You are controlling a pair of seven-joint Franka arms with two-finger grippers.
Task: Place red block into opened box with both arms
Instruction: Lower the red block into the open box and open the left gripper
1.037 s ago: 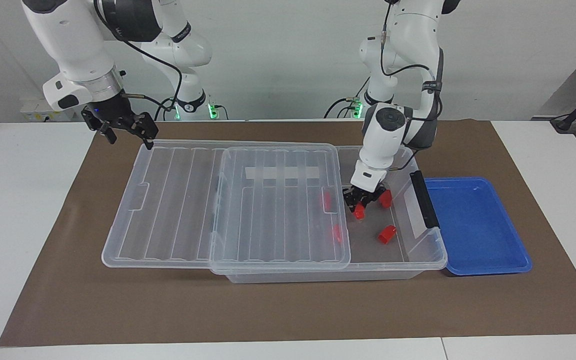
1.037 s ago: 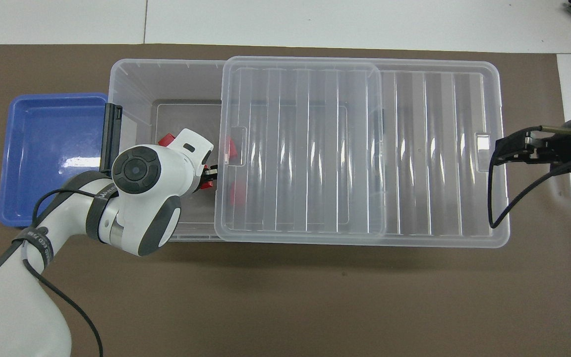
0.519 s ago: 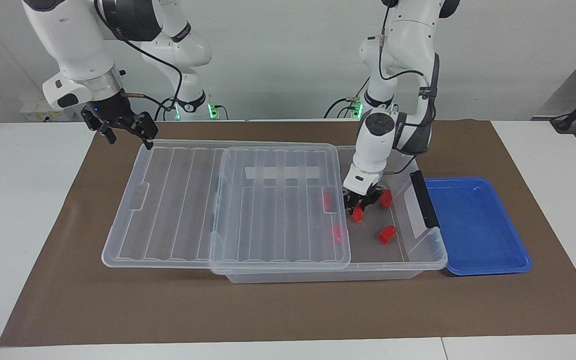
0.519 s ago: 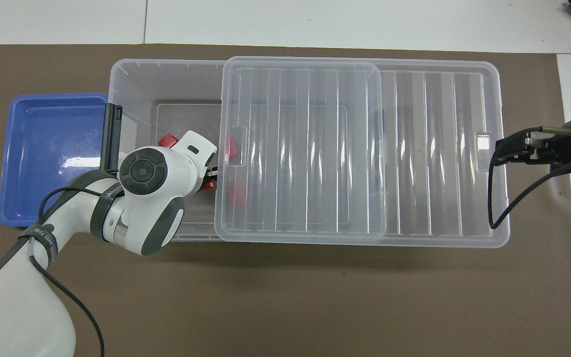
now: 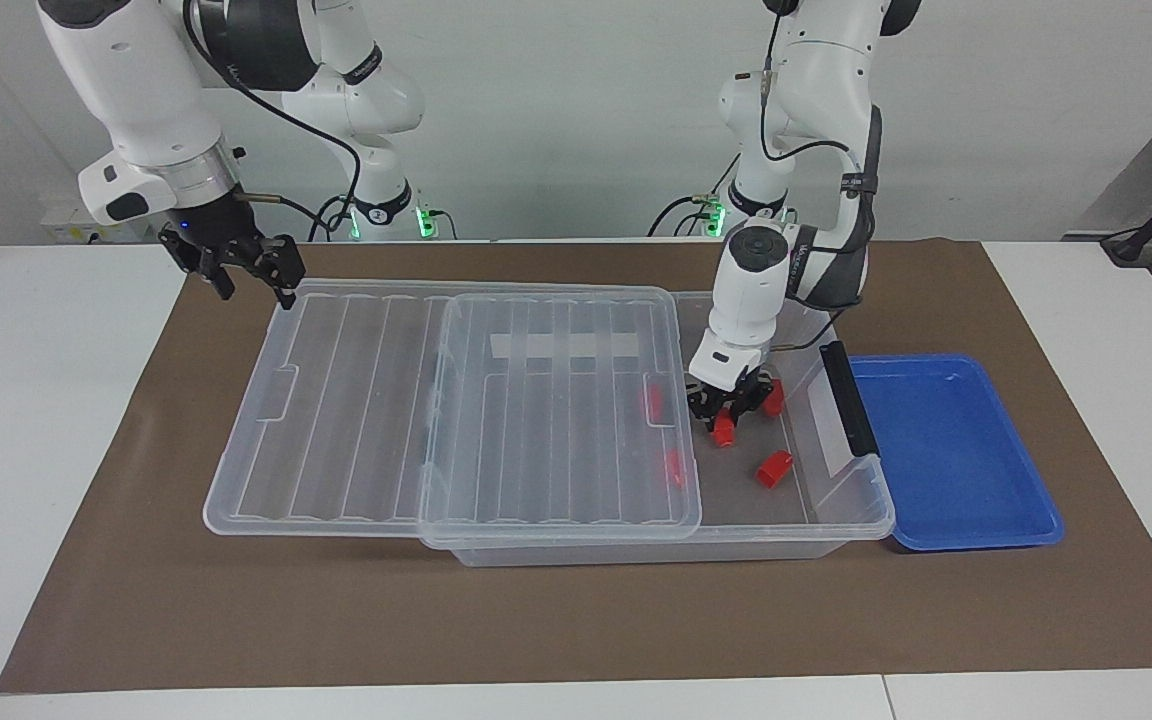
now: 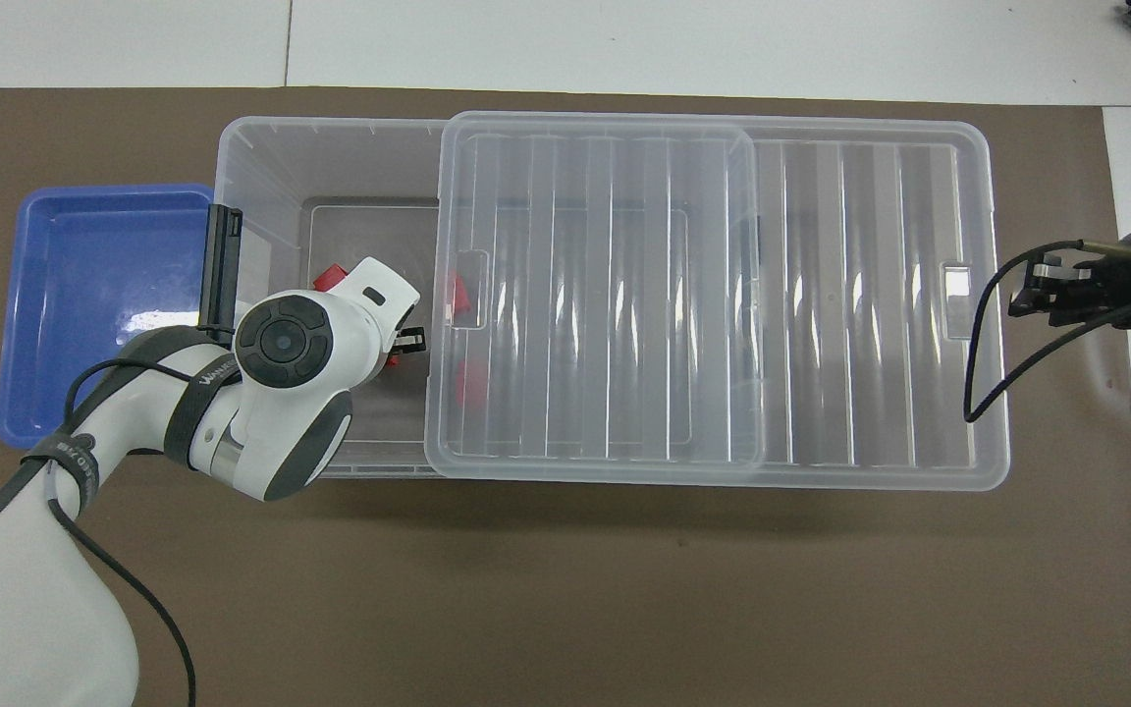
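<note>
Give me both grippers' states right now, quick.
Left gripper: inside the clear plastic box, shut on a small red plastic block.
Right gripper: high up, just past the clear ribbed lid's outer edge, holding nothing; about half open; whether it is moving cannot be told.

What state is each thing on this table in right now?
box: open at the left arm's end.
lid: slid aside, partly covering the box.
red block: in the box, under the left gripper.
blue tray: empty.
right gripper: high up, just past the lid's outer edge.
</note>
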